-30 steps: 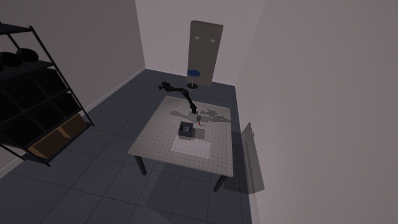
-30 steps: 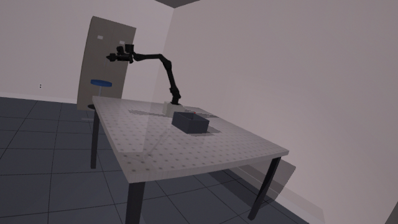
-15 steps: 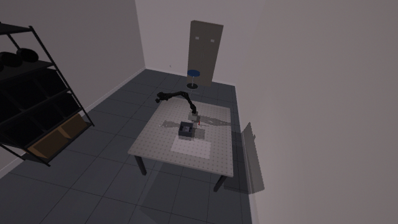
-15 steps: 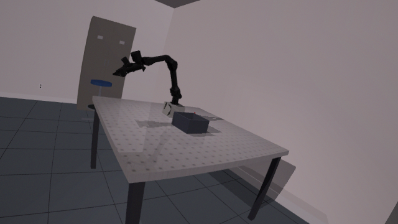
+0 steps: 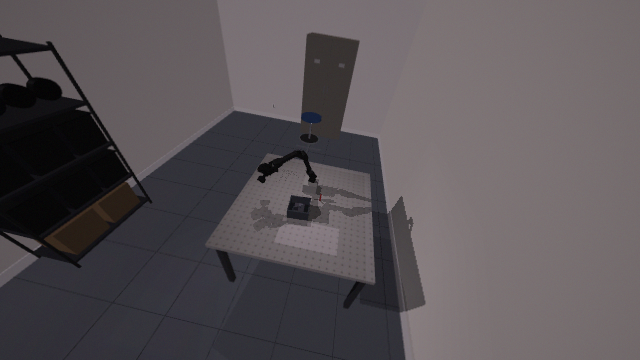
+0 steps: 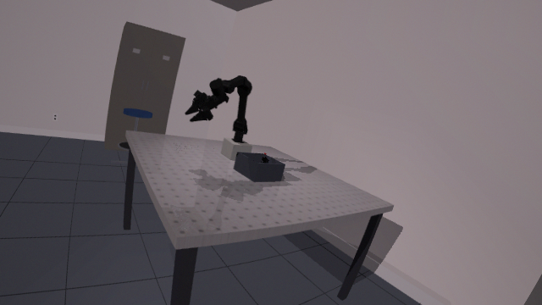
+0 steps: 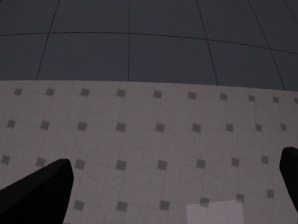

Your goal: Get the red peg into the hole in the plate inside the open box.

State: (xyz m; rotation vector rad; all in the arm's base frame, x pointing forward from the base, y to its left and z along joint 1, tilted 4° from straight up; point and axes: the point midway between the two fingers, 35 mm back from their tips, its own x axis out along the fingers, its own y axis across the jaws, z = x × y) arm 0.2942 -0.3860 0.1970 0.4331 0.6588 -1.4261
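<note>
Taking twelve o'clock as the cabinet (image 5: 330, 80) (image 6: 144, 80) end of the room in the overhead view, I see the open box (image 5: 299, 216) (image 6: 268, 171) near the middle of the pale table (image 5: 240, 230) (image 6: 296, 203) (image 7: 100, 145). The red peg (image 5: 320, 197) (image 6: 265, 153) is outside it, near its two o'clock side; only a red speck of it shows past the box from my lower angle (too small to judge its lean).

The black arm (image 5: 302, 156) (image 6: 242, 102) rises at about one o'clock from the box and bends over toward ten. There its gripper (image 5: 260, 178) (image 6: 189, 117) (image 7: 176, 155) hangs above the table, slanting down, fingers spread wide with nothing between them. It's well apart from the peg. The blue stool (image 5: 311, 117) (image 6: 137, 113) sits beyond the table at twelve.

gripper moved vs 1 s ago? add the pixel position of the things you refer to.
Yes: in the exterior view the gripper (image 5: 261, 179) (image 6: 196, 117) is lower, now beside the blue stool seat (image 5: 311, 117) (image 6: 138, 113) instead of above its height.
</note>
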